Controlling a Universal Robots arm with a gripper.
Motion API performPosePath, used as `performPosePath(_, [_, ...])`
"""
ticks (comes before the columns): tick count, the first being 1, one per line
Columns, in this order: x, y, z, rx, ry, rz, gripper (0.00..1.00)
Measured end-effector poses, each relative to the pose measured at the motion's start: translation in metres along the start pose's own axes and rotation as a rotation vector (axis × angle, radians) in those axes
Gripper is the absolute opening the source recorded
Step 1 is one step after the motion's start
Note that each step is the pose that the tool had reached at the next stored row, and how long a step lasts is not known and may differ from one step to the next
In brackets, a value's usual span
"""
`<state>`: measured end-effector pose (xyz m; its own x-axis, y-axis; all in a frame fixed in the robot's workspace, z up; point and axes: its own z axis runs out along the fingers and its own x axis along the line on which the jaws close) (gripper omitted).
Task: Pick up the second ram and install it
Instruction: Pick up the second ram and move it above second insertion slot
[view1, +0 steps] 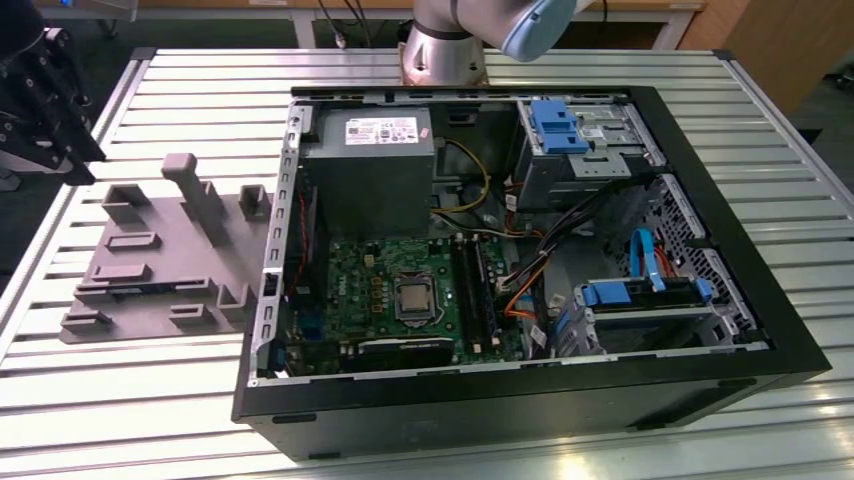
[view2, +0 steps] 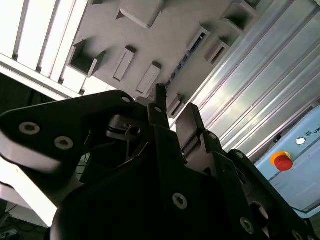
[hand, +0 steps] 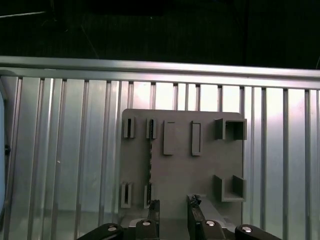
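A big silver table made of long metal slats (view1: 134, 400) fills the room in front of me. On it sits a black computer box with its side off (view1: 534, 400), so I can look right in. Inside there is a green board full of little parts (view1: 387, 280), a grey metal power box (view1: 367, 170) and some flat blue cables (view1: 647, 260). On the green board are long black slots (view1: 478, 290).

Beside the computer box, on the exterior view's left, lies a flat grey plastic holder with small pockets and posts (view1: 160, 260).

The second ram, a thin long stick (hand: 150, 167), stands on its edge in that holder. Small grey pockets hold it at both ends. In the second wrist view it looks like a thin strip with a bit of green (view2: 186, 56). It has not been picked up. It is well apart from the black slots in the computer box.

The black robot gripper (hand: 173, 202) hangs over the grey holder, out past the computer box on the exterior view's left. Its two dark fingers (hand: 154, 210) are spread apart and nothing is between them. They do not touch the ram. The ram lines up more with one finger than with the gap.
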<state>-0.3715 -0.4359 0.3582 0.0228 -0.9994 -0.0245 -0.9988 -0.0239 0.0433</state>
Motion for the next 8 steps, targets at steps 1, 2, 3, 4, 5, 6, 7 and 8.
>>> performPosePath(1, [0.0, 0.0, 0.0, 0.0, -0.0001, 0.0, 0.36])
performPosePath(2, [0.0, 0.0, 0.0001, 0.0001, 0.0, 0.0, 0.36])
performPosePath(3, [0.0, 0.0, 0.0001, 0.0, 0.0, 0.0, 0.36])
performPosePath(4, [0.0, 0.0, 0.0001, 0.0, 0.0, 0.0, 0.43])
performPosePath(5, [0.0, 0.0, 0.0001, 0.0, 0.0, 0.0, 0.43])
performPosePath(6, [0.0, 0.0, 0.0001, 0.0, 0.0, 0.0, 0.43])
performPosePath(7, [0.0, 0.0, 0.0002, 0.0, 0.0, 0.0, 0.43])
performPosePath(8, [0.0, 0.0, 0.0002, 0.0, 0.0, 0.0, 0.43])
